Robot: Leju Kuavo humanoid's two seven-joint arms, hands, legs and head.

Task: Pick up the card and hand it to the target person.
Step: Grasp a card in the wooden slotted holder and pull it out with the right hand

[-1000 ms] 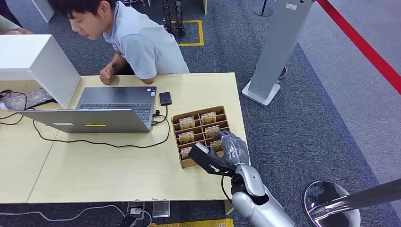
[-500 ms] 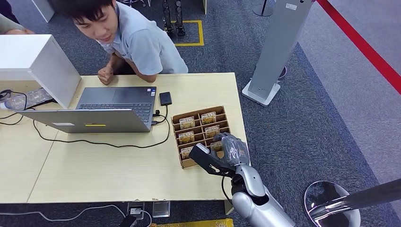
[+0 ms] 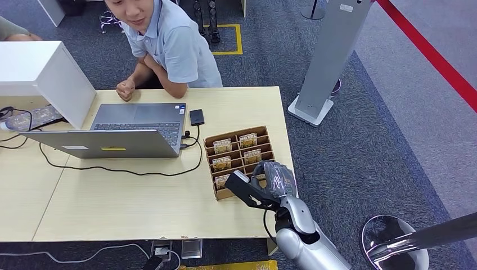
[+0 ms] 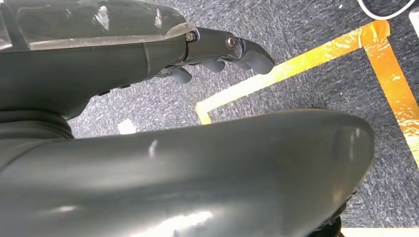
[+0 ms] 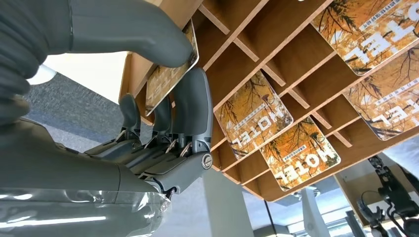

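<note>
One wooden bench (image 3: 140, 208) carries all items relevant to the task. On it, in descending size: an open laptop (image 3: 121, 135), a compartmented wooden card rack (image 3: 209, 140) near the right edge, and a small black device (image 3: 196, 117) cabled to the laptop. A person (image 3: 169, 48) leans on the far edge of the bench, well apart from the rack; this is judged to be the recipient.

Right hand (image 3: 269, 180): positioned at the near right corner of the rack. In the right wrist view the thumb (image 5: 128, 29) lies on one face of a card (image 5: 173, 74) and the dark fingers (image 5: 190, 106) on the other face, so the card is pinched. The card sits at the mouth of its compartment, tilted, and has not cleared the rack.

Left hand (image 4: 217, 54): hangs over carpet with yellow floor tape (image 4: 296, 64) beneath it. Fingers are curled inward and nothing is visible in them.

Other cards (image 5: 254, 113) marked MOTEL occupy the adjacent compartments.

Probable faults from this state:
1. Card slip. Cause: the pinch covers only one end of a thin, smooth card.
2. Card jam. Cause: withdrawing at an angle would press the card edge against a divider.
3. Rack displacement. Cause: the rack appears unsecured, so a jammed card could drag it toward the nearby bench edge.
4. Neighbouring cards disturbed. Cause: the fingers are close to the adjoining compartments.
</note>
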